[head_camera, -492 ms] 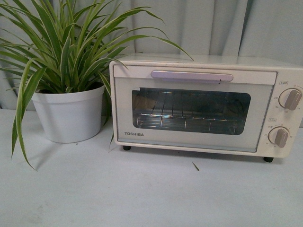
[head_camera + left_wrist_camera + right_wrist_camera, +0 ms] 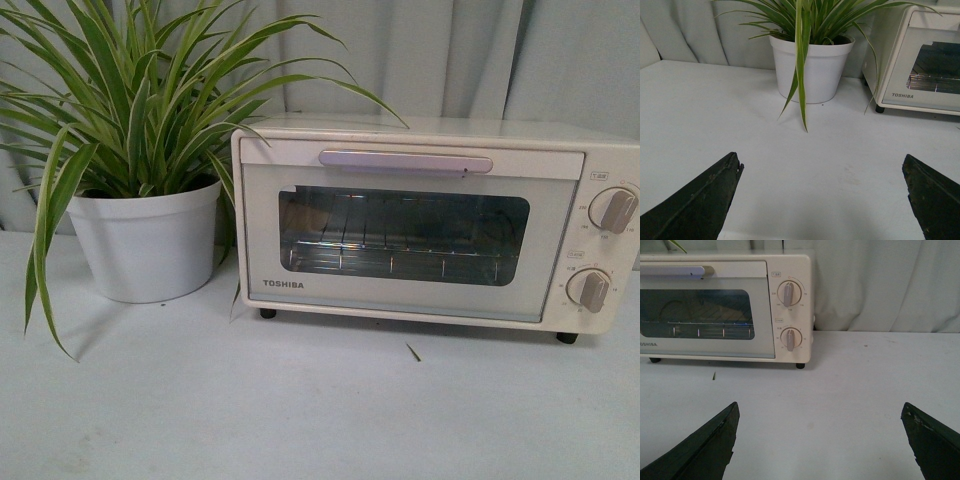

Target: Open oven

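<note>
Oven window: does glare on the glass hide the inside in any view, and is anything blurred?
Front view: a faint bluish sheen lies on the oven window, but the rack reads clearly. Right wrist view: a similar pale sheen, and the knobs are sharp. Left wrist view: the window shows only at the edge, and the dark fingers lack detail.

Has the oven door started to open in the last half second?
No. The oven door sits shut as before, its handle no lower and no farther from the white pot.
</note>
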`<act>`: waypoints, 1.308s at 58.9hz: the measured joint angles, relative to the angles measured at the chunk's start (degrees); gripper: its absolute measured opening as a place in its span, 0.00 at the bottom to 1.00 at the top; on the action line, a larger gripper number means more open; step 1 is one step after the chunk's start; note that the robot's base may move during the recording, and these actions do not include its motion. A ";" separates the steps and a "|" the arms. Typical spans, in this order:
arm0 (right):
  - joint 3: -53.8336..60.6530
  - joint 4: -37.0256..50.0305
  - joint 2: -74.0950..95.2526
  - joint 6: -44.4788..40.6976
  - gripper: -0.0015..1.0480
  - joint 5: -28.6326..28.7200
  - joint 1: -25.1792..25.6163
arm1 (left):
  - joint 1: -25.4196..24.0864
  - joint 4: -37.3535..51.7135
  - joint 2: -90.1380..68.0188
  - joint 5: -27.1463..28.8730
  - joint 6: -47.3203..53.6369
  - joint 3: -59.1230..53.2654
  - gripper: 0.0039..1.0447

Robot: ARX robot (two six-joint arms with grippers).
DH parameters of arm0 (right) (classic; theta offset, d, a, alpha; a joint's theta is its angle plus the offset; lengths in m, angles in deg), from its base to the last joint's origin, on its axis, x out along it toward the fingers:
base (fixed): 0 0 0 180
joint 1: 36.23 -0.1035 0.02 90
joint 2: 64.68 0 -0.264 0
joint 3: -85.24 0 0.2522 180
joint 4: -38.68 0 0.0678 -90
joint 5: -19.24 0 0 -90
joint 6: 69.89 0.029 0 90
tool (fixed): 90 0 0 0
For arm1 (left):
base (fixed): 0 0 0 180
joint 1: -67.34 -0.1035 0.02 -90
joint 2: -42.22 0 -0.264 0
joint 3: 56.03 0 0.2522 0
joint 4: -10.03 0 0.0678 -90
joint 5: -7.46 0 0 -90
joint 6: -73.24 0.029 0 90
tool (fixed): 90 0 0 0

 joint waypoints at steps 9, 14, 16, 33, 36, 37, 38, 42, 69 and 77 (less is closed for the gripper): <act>0.00 0.00 0.00 0.02 0.91 0.00 0.00 | 3.50 -8.68 -5.14 8.68 -5.27 3.39 0.94; 0.00 0.00 0.00 0.00 0.91 0.00 0.00 | 7.39 -11.63 -13.40 10.75 -13.60 5.99 0.94; 0.00 0.00 0.00 0.00 0.91 0.02 0.00 | 9.27 -10.64 -17.11 9.97 -17.86 7.06 0.94; 0.00 0.00 0.00 0.00 0.91 0.00 0.00 | 22.14 7.98 -48.63 5.88 -41.79 17.03 0.94; 0.00 0.00 0.00 0.00 0.91 0.02 0.00 | 23.54 13.25 -58.69 4.76 -46.82 19.74 0.94; 0.00 0.00 0.00 0.00 0.91 0.00 0.00 | 24.00 14.82 -61.81 4.42 -48.57 20.55 0.94; 0.00 0.00 0.00 0.00 0.91 -0.02 0.00 | 24.33 16.06 -64.13 4.33 -49.42 21.18 0.94; 0.00 0.00 0.00 0.00 0.91 0.00 0.00 | 25.86 20.94 -73.46 3.13 -54.31 24.13 0.94; 0.00 0.00 0.00 0.00 0.91 0.00 0.00 | 28.48 28.83 -95.97 0.02 -64.65 38.80 0.94; 0.00 0.00 0.00 0.00 0.91 0.00 0.00 | 28.46 28.59 -98.12 0.37 -65.53 41.31 0.94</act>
